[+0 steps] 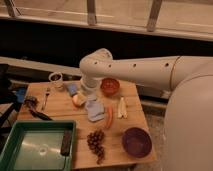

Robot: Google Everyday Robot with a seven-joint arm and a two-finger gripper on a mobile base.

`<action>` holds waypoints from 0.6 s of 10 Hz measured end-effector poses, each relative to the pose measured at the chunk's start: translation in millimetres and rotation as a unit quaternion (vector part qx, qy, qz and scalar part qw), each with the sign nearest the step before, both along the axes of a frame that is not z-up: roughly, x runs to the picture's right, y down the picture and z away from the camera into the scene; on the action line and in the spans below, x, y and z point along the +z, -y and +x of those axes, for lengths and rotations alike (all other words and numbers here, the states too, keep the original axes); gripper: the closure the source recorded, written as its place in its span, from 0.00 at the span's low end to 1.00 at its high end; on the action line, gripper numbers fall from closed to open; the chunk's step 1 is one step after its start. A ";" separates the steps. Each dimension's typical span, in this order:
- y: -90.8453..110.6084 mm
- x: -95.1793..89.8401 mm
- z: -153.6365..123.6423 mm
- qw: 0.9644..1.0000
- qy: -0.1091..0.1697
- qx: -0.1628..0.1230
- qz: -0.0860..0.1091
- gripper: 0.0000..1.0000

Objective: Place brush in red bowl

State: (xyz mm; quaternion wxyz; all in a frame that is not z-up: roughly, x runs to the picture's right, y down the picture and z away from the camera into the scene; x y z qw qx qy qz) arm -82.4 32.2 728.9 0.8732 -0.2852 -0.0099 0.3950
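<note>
The brush (35, 106) lies at the left edge of the wooden table (131, 121), its dark head toward the fork (46, 97) and its slim black handle running down-right. The red bowl (110, 86) stands at the back middle of the table, glossy and orange-red. My gripper (86, 90) hangs from the white arm (140, 70) just left of the red bowl, above the apple (78, 100) and the blue cloth (94, 109). It is well to the right of the brush and holds nothing that I can see.
A green tray (20, 155) with a dark block (66, 142) sits at the front left. Grapes (96, 143), a carrot (109, 116), pale slices (121, 107) and a maroon bowl (136, 142) fill the middle and right. A white cup (56, 79) stands at the back left.
</note>
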 end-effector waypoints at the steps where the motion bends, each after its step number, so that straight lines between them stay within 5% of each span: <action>1: 2.0 -0.4 -2.2 1.000 -0.004 -0.007 0.009 0.38; 6: 29.3 16.0 -85.8 0.997 0.039 -0.059 0.029 0.38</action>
